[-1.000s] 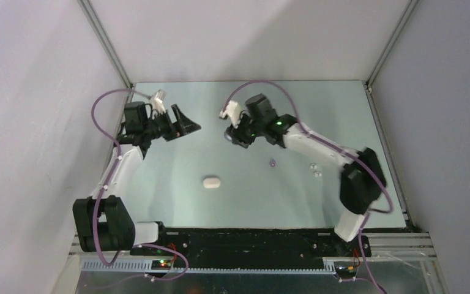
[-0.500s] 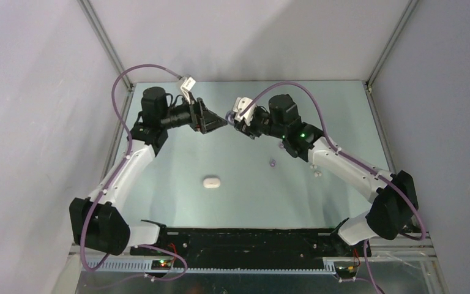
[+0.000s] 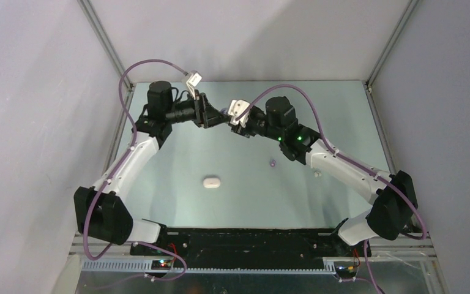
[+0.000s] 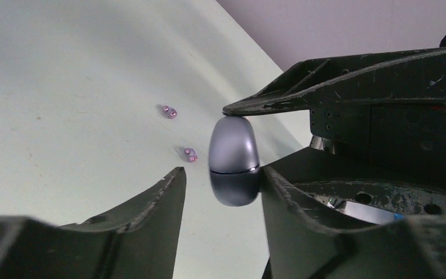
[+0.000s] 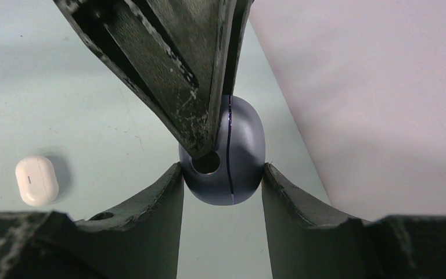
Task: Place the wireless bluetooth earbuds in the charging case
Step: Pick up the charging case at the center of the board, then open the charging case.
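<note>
The dark case hangs in the air above the far middle of the table, and your right gripper holds it firmly between its two fingers. The purple buds lie on the table below, well apart from the case. A white bud lies beside the right arm, and the white case rests alone nearer to the bases. What is new is your left gripper. One second ago it stood wide open and far from the right one. Now it has come across to the case and its jaws are narrowing around it. One finger touches the shell, but the other still has a clear gap, so it has no grip yet. I judge this to be a handover, or two hands preparing to open the lid. No bud is inside a case yet, so the inserting has not begun.
</note>
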